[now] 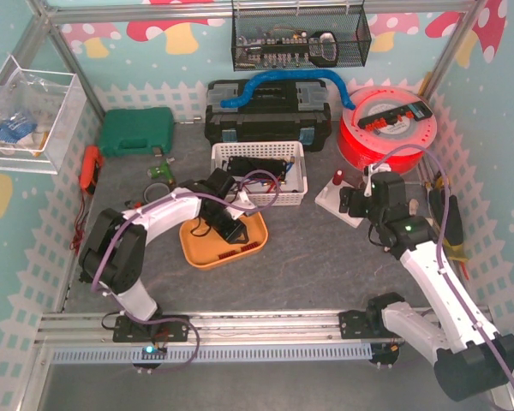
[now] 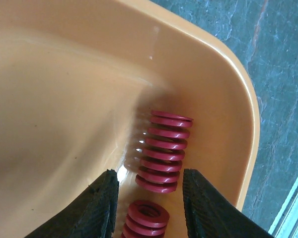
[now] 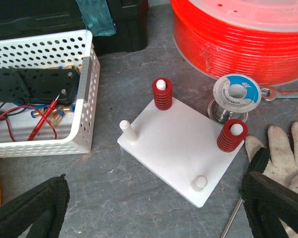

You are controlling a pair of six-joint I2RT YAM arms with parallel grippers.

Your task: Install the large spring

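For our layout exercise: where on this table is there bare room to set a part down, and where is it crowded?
Free: bare table between orange tray and white peg board, down to the front rail. Also a strip between white basket and board. Crowded: toolbox and red spool behind; solder reel and glove right of the board.

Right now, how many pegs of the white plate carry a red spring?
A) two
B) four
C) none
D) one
A: on the white plate, the far spring and the right spring sit on pegs, while the left peg and the near peg stand bare.
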